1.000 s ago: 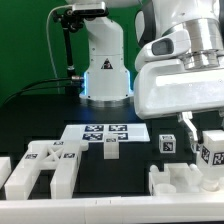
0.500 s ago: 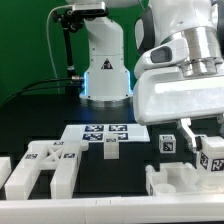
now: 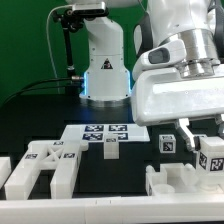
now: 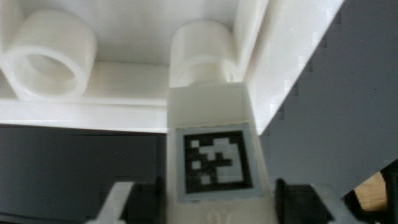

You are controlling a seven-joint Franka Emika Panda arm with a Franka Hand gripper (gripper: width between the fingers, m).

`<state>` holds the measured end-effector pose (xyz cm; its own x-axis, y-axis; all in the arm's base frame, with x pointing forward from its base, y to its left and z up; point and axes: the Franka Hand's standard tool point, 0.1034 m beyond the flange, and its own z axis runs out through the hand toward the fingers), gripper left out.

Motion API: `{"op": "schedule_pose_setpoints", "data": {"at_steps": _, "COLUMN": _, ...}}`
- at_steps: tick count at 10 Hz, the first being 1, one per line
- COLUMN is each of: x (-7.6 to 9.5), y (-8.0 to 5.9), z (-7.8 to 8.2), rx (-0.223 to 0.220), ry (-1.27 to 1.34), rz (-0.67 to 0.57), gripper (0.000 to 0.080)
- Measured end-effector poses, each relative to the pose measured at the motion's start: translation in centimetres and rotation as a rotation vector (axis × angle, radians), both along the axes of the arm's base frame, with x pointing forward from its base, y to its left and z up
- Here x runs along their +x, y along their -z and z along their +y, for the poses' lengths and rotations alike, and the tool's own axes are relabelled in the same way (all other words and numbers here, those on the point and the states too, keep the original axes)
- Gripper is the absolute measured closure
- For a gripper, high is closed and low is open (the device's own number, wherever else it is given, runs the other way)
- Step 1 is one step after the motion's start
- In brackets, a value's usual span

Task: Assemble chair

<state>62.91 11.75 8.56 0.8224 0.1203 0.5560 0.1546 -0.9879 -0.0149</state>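
Note:
My gripper (image 3: 203, 135) is low at the exterior view's right, under its big white wrist housing. In the wrist view the gripper (image 4: 217, 205) has its dark fingers (image 4: 150, 203) pressed against both sides of a white square chair leg (image 4: 215, 125) that carries a marker tag. The leg (image 3: 213, 152) rests in a corner of a white chair part (image 3: 183, 181) with raised corners. That part (image 4: 125, 60) fills the wrist view beyond the leg and shows two round pegs.
A white H-shaped chair frame (image 3: 45, 166) lies at the exterior view's left front. A small white block (image 3: 112, 149) stands in front of the marker board (image 3: 104, 133). A tagged cube (image 3: 169, 144) sits beside the gripper. The robot base (image 3: 104, 70) stands behind.
The wrist housing has shifted slightly down and to the exterior view's left. The held leg has hardly moved. The white chair part under it has shifted slightly left. The other parts have not moved.

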Motion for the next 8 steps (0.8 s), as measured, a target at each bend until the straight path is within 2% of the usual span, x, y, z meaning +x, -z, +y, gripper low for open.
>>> {"op": "schedule_pose_setpoints", "data": {"at_steps": 1, "x": 0.00, "y": 0.00, "z": -0.01, "rx": -0.002, "ry": -0.003, "rz": 0.000, "gripper": 0.0291}}
{"op": "schedule_pose_setpoints", "data": {"at_steps": 2, "x": 0.00, "y": 0.00, "z": -0.01, "rx": -0.003, "ry": -0.005, "rz": -0.001, "gripper": 0.0291}}
{"op": "schedule_pose_setpoints", "data": {"at_steps": 3, "x": 0.00, "y": 0.00, "z": -0.01, "rx": -0.004, "ry": -0.006, "rz": -0.001, "gripper": 0.0177}}
{"op": "schedule_pose_setpoints", "data": {"at_steps": 8, "x": 0.00, "y": 0.00, "z": -0.02, "rx": -0.013, "ry": -0.019, "rz": -0.002, "gripper": 0.0151}}
